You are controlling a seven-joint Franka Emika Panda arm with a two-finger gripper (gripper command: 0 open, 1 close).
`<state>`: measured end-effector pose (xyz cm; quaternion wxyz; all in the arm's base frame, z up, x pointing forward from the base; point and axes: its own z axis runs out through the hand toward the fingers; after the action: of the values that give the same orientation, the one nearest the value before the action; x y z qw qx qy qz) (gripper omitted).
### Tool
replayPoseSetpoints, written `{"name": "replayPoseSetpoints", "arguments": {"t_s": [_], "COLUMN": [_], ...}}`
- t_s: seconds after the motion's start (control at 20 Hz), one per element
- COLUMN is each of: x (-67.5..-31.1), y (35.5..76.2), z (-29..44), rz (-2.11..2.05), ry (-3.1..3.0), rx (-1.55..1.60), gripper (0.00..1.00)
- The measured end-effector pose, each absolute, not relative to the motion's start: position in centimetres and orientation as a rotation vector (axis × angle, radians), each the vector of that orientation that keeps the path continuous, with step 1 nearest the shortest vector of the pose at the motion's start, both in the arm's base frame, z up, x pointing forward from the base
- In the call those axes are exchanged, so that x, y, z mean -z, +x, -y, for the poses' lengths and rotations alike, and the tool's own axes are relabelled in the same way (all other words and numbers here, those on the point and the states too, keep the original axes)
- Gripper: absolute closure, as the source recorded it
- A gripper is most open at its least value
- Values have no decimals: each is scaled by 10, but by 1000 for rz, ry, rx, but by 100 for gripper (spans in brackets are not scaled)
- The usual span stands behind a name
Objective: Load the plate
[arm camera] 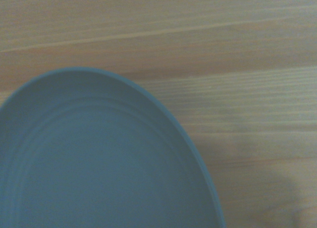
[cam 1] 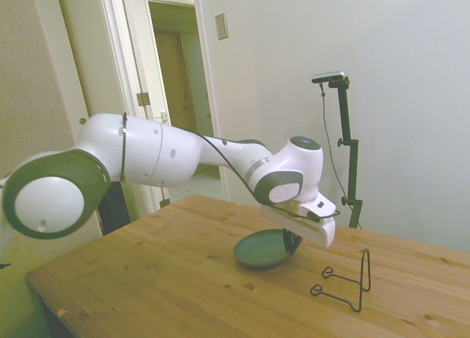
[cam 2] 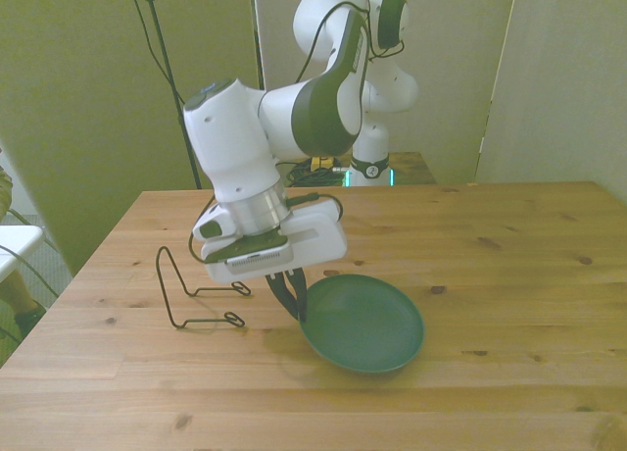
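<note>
Gripper (cam 2: 292, 304) clamped on plate (cam 2: 364, 325) rim, plate tilted off the bench (cam 2: 509, 265); I'd carry it level and slow toward the wire stand (cam 2: 192, 292), watching for slip.

The plate (cam 2: 367, 325) looks smooth and matt; the table (cam 2: 509, 245) is knotty, grained wood; the stand (cam 2: 191, 294) is thin black wire.

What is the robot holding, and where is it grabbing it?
The gripper holds the green plate by its rim, on the edge nearest the wire stand. The plate is tilted, lifted off the table.
</note>
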<state>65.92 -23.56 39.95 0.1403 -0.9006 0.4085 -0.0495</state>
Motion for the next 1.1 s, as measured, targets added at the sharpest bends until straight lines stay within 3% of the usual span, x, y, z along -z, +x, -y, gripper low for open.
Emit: {"name": "replayPoseSetpoints", "arguments": {"t_s": [0.25,0.55,1.1], "x": [-453,-486,-502], "y": [612,558,531], "z": [216,209,246], "rz": [-1175,-1264,-1491], "ry": [-2605,-2632,-2634], "rx": [285,510,660], "gripper": [100,100,100]}}
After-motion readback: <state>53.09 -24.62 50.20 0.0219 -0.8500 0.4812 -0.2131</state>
